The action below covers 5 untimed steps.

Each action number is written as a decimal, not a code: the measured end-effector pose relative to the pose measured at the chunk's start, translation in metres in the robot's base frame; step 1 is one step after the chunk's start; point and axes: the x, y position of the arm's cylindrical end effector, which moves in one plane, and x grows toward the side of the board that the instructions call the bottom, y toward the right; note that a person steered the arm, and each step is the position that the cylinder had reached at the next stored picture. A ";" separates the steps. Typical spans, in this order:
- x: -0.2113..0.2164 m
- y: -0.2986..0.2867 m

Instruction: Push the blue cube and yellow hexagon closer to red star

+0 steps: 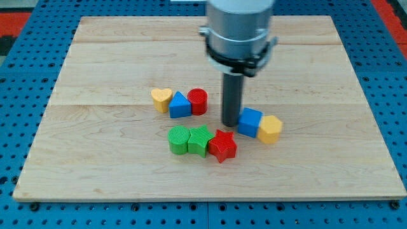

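**Operator:** Where does the arm stand?

**Observer:** You see it come down from the view's top, a grey metal cylinder with a dark collar, and below that the straight dark rod, upright. My tip [229,123] rests on the wooden board [95,165], just at the view's left of the blue cube [250,122], touching it or nearly so; you cannot tell which from here. There are no jaws on this arm, so nothing opens or closes and it has hold of nothing.

**Operator:** And the task's blocks?

**Observer:** The blue cube sits against the yellow hexagon [270,129], which is at its right and slightly lower in the view. The red star [222,145] lies below and to the left of the tip, near the cube but apart from it.

**Operator:** What else is on the board?

**Observer:** Touching the star's left is a green block [200,140], shape unclear, and next to that a green cylinder [179,140]. Higher up you have a row: a yellow heart [161,99], a blue triangle [180,105] and a red cylinder [198,101], side by side.

**Operator:** Any writing or labels?

**Observer:** None that you can read.
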 end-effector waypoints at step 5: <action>0.028 0.117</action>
